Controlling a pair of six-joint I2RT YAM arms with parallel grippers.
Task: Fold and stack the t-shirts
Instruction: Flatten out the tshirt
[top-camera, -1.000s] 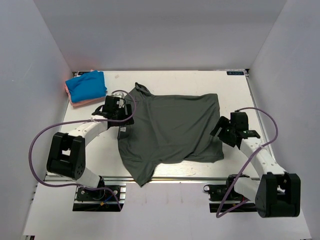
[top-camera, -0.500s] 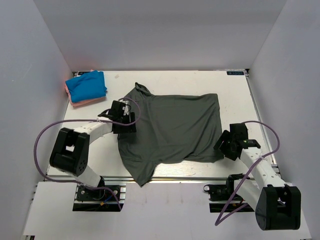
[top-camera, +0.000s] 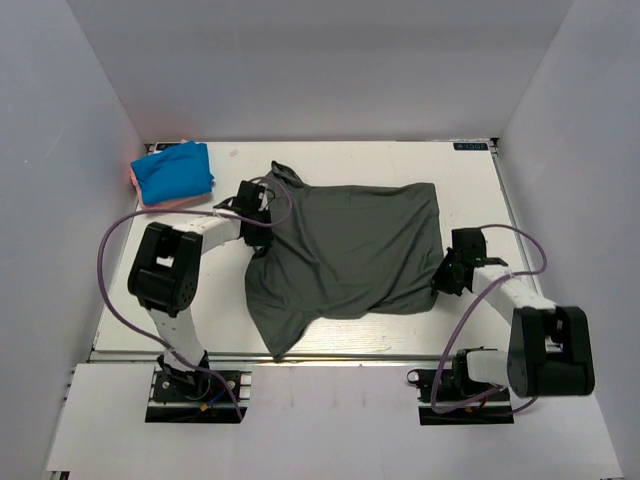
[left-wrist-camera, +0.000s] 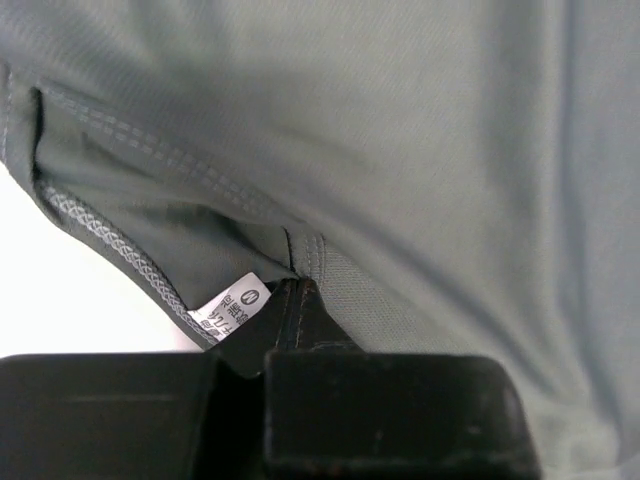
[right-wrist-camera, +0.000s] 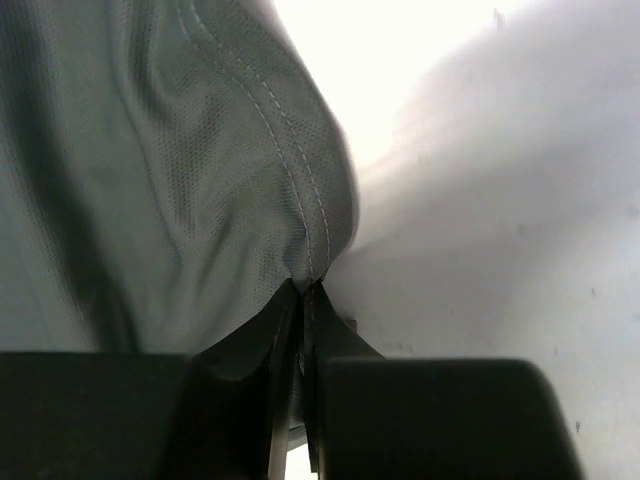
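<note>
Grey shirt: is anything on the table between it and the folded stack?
Nothing visible: only bare table lies between the grey shirt and the blue shirt on the pink shirt. The left hand and right hand grip the grey shirt.

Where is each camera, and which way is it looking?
Top: high behind the arms, looking down at the table, grey shirt and blue shirt; both arms show.
Left wrist: on the left arm, looking past the left fingers, which pinch the grey shirt beside its label.
Right wrist: on the right arm, looking past the right fingers, which pinch the shirt's hem, with bare table beyond.
All three views share the grey shirt.
</note>
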